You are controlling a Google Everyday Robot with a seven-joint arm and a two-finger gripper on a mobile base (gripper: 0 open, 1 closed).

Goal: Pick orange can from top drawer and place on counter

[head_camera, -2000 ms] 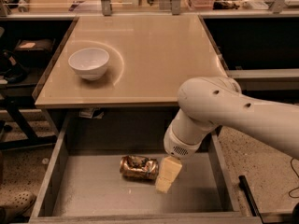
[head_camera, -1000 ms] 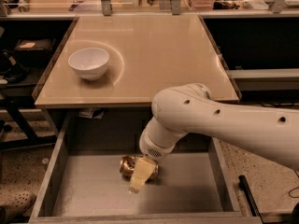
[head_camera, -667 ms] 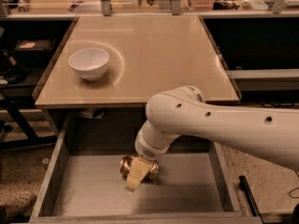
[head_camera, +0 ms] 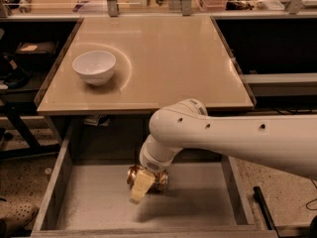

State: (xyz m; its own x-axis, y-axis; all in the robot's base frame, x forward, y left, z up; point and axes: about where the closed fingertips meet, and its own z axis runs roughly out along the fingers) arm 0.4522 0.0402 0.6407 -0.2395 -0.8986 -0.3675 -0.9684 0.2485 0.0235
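Note:
The orange can (head_camera: pixel 160 179) lies on its side on the grey bottom of the open top drawer (head_camera: pixel 203 202), near the middle. My gripper (head_camera: pixel 142 184) hangs from the white arm, reaches down into the drawer and sits right at the can, covering its middle. Only the can's two ends show beside it. The beige counter (head_camera: pixel 173 58) spreads above the drawer, behind the arm.
A white bowl (head_camera: pixel 94 66) stands on the counter at the left. The drawer's low side walls (head_camera: pixel 53 182) flank the can. Dark shelves lie on both sides of the counter. A shoe (head_camera: pixel 12 217) shows on the floor at the bottom left.
My arm has swung to the left across the drawer and the gripper has come from the can's right end onto its middle. The can has stayed in place.

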